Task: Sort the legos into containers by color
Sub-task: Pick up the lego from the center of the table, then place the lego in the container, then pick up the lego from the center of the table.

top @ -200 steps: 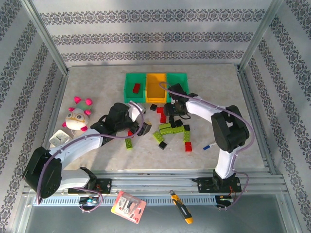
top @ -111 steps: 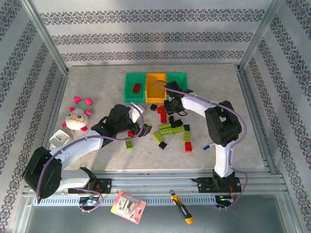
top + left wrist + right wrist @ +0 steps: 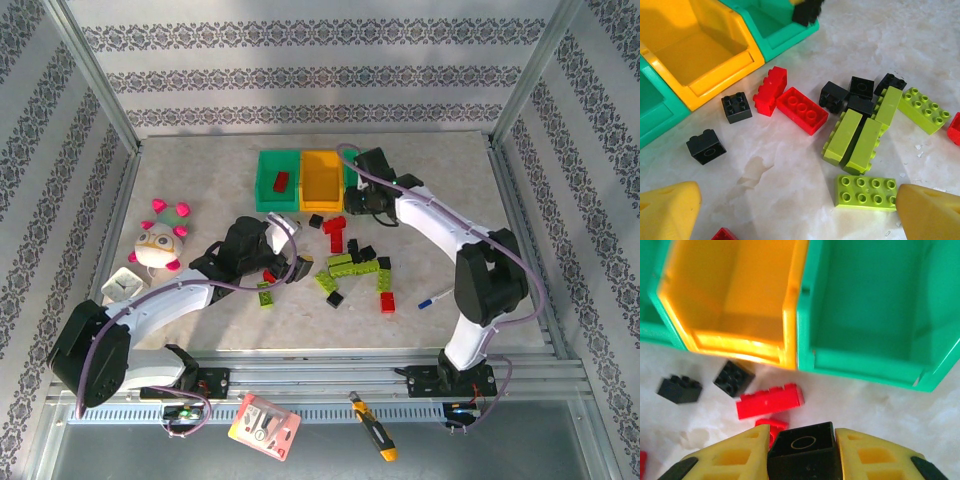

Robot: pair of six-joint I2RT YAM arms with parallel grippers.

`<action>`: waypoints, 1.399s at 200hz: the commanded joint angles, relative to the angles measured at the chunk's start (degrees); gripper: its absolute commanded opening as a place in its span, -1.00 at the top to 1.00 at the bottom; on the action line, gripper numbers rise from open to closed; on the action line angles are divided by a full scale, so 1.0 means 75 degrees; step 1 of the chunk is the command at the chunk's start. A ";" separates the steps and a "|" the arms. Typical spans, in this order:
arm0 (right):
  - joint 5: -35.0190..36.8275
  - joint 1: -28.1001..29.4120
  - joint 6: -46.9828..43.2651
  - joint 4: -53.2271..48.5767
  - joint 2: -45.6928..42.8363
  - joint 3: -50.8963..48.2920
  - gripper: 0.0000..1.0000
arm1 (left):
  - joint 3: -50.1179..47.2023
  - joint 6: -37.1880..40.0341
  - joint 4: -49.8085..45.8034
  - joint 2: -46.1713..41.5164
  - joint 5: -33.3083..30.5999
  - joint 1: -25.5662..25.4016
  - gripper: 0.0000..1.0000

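My right gripper [image 3: 801,440] is shut on a black lego [image 3: 805,455], held above the table just in front of the containers: an orange-yellow bin [image 3: 735,295] and a green bin [image 3: 875,305]. From above, this gripper [image 3: 358,205] hangs by the right green bin [image 3: 372,160], next to the orange-yellow bin [image 3: 322,178] and the left green bin [image 3: 262,190], which holds a red brick [image 3: 281,181]. My left gripper [image 3: 797,215] is open over bare table, a lime brick [image 3: 867,191] beside its right fingertip [image 3: 927,212]. Red [image 3: 801,110], black [image 3: 834,96] and lime [image 3: 860,142] legos lie scattered ahead.
A plush toy with pink knobs [image 3: 160,240] and a white cube [image 3: 124,287] sit at the left. A blue pen [image 3: 436,298] lies at the right. Metal frame posts bound the table. A card [image 3: 264,425] and a yellow tool [image 3: 373,428] rest on the near rail.
My right gripper has closed on a black lego in the pile and carried it back toward the bins. The left arm has hardly moved and stays open.
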 commanded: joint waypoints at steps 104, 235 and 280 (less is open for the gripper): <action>0.0197 -0.1013 -0.0808 0.1373 0.2743 0.2645 0.44 | -0.0150 -0.0511 0.1046 0.0086 0.0095 -0.0173 -0.99; -0.2561 -0.0685 -0.2942 0.2466 -0.1007 -0.0822 -0.92 | 0.1834 -0.4942 -0.3991 0.0973 -0.4063 0.0381 -0.99; -0.3554 -0.0041 -0.3504 0.3002 -0.2926 -0.2614 -0.96 | 0.2728 -0.6309 -0.5472 0.2265 -0.3142 0.1220 -0.83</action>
